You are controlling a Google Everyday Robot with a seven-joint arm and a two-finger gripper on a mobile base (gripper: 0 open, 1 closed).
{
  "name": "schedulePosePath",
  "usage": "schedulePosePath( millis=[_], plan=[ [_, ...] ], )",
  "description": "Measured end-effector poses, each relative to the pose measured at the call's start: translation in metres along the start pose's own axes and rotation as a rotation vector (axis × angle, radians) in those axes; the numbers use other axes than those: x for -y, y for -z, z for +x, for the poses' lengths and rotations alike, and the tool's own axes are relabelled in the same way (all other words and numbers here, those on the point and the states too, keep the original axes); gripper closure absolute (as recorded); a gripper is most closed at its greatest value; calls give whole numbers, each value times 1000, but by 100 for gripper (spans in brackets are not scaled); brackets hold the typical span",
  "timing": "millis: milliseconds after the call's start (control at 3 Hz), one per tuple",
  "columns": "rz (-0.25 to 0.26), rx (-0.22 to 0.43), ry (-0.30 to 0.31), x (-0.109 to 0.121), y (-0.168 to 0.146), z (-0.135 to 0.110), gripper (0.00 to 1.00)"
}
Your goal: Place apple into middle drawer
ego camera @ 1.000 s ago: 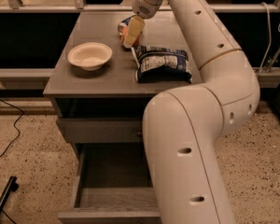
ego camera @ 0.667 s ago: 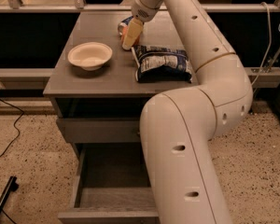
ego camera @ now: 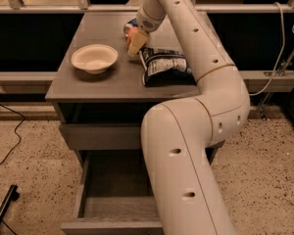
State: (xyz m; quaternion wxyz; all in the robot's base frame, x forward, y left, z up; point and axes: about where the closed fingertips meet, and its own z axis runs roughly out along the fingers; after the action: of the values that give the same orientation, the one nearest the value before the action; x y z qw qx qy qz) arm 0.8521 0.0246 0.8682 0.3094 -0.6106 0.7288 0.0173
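The gripper (ego camera: 136,43) hangs over the far part of the grey table (ego camera: 103,84), at the end of the big white arm (ego camera: 186,170), which rises from the bottom of the view, bends at the right and reaches back to the left across the tabletop. It points down and slightly toward the camera, its pale yellowish tip low over the wood. Whether it is closed on anything cannot be told from here. The apple (ego camera: 131,34) sits right against the gripper's left side on the far half of the tabletop. Only a small red-orange patch of it shows, the rest covered by the gripper, so it reads as a round thing with no long axis to name, and which way its stem points cannot be seen. Just behind it a bit of a blue can (ego camera: 131,23) peeks out. To the left, apart from the apple, a shallow cream bowl (ego camera: 94,58) stands upright near the table's left edge. To the right of the gripper lies a dark crinkled chip bag (ego camera: 164,65), flat on the wood, its length running from the gripper toward the table's near right side. Below the tabletop a shallow grey drawer front (ego camera: 100,136) shows, and under that the middle drawer (ego camera: 112,207) is pulled out toward the camera — tall side walls, bare plank floor, its right part hidden behind the arm. A dark cable (ego camera: 10,126) trails over the speckled floor (ego camera: 29,170) at the left.
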Motion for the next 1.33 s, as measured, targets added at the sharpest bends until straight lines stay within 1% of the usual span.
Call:
schedulePosePath(
  millis=[333, 667, 1000, 1333],
  plan=[
    [-4, 0, -2, 0, -5, 1, 17],
    [-12, 22, 3, -2, -6, -2, 43],
    [-21, 30, 8, -4, -7, -3, 67],
    [-28, 42, 19, -5, 7, -3, 90]
  ],
)
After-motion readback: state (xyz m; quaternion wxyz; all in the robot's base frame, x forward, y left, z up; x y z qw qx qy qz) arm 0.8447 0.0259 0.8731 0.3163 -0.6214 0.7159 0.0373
